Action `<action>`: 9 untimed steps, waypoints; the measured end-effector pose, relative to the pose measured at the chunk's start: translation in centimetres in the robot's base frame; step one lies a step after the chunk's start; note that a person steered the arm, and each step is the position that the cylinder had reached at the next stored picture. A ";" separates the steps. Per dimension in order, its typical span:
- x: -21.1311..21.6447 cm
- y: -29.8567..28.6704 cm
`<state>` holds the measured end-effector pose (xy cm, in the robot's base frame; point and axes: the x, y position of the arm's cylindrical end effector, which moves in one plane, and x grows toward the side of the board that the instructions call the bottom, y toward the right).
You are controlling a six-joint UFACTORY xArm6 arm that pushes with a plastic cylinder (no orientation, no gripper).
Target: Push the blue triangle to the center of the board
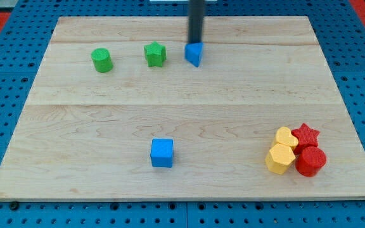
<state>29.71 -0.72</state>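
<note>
The blue triangle (194, 54) lies near the view's top, a little right of the middle of the wooden board (182, 95). My tip (196, 42) comes down from the view's top and stands right at the triangle's upper edge, touching or nearly touching it. A green star (155, 54) lies just to the triangle's left, with a small gap between them. A green cylinder (102, 60) lies further left. A blue cube (162, 152) lies low on the board, below the middle.
At the view's lower right a tight cluster holds a yellow heart (286, 137), a yellow hexagon (279, 159), a red star (306, 134) and a red cylinder (310, 161). Blue pegboard (5, 95) surrounds the board's edges.
</note>
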 end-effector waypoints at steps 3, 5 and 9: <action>-0.3 -2.6; -3.4 2.0; 11.9 0.7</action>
